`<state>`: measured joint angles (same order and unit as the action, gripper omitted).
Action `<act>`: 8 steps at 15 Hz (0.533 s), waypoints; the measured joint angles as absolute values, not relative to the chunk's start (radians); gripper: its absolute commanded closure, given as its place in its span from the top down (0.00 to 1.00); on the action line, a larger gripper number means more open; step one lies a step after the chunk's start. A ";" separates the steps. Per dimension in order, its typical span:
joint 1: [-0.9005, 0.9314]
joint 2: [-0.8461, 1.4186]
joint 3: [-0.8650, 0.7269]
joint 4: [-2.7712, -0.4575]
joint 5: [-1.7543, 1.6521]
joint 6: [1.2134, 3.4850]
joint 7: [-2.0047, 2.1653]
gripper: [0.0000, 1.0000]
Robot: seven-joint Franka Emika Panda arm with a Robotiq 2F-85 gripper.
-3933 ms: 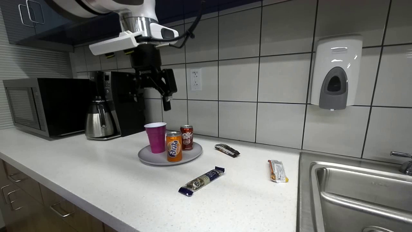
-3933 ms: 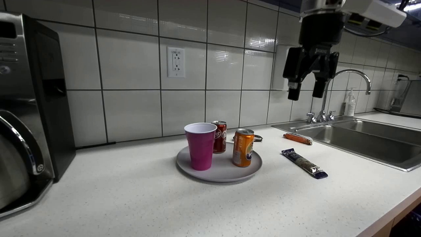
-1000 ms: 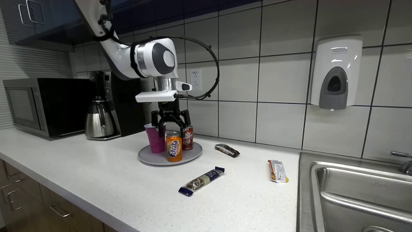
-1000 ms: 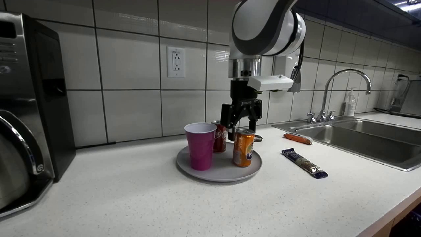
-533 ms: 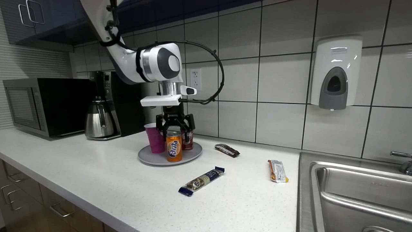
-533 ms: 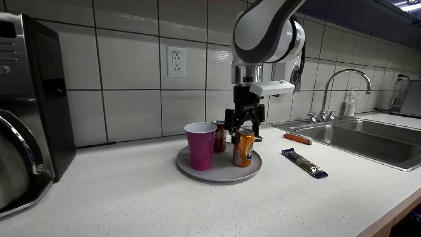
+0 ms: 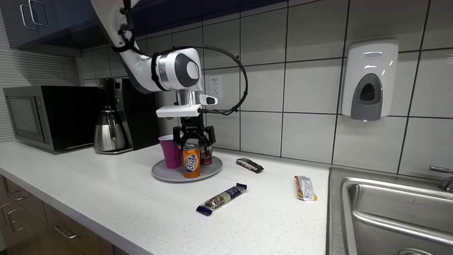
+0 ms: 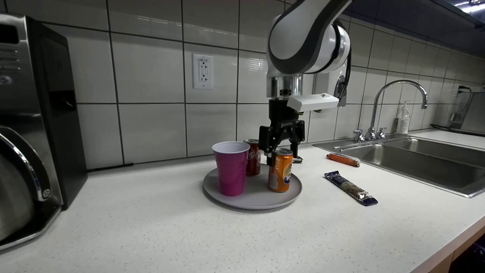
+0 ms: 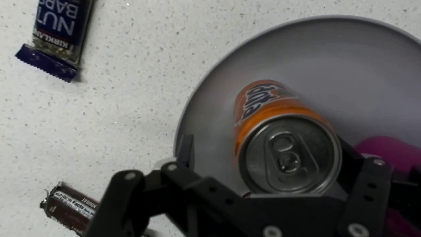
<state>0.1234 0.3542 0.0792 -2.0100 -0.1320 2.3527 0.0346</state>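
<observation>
My gripper [image 7: 194, 150] points straight down with its jaws wide apart at the top of an orange Fanta can [image 7: 191, 164]. In the wrist view the can's lid [image 9: 289, 154] lies between the jaws, close to the right finger and with a gap to the left finger [image 9: 186, 149]. Whether the right finger touches it, I cannot tell. The can stands upright on a round grey plate [image 8: 257, 203]. A pink cup [image 8: 231, 170] and a dark red Dr Pepper can [image 8: 253, 163] share that plate; in an exterior view my gripper partly covers the red can.
A blue-ended nut bar [image 7: 221, 200], a dark-wrapped bar [image 7: 250, 165] and an orange-and-white packet [image 7: 305, 188] lie on the counter. A steel sink [image 7: 334, 219] borders it at one end. At the opposite end stand a coffee maker's carafe [image 7: 109, 131] and a microwave [image 7: 67, 118].
The gripper has come down from high above the counter to the Fanta can, its jaws staying wide apart. Over the last half second it has barely moved. The cans, cup and bars have stayed put.
</observation>
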 measured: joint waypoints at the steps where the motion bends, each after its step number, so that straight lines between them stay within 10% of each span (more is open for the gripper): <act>1: 0.124 0.354 0.080 -2.009 -0.132 2.353 0.035 0.58; 4: 0.124 0.354 0.080 -2.009 -0.132 2.353 0.035 0.38; 8: 0.129 0.354 0.081 -2.008 -0.132 2.350 0.035 0.38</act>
<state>0.1289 0.3540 0.0806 -2.0082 -0.1315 2.3503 0.0346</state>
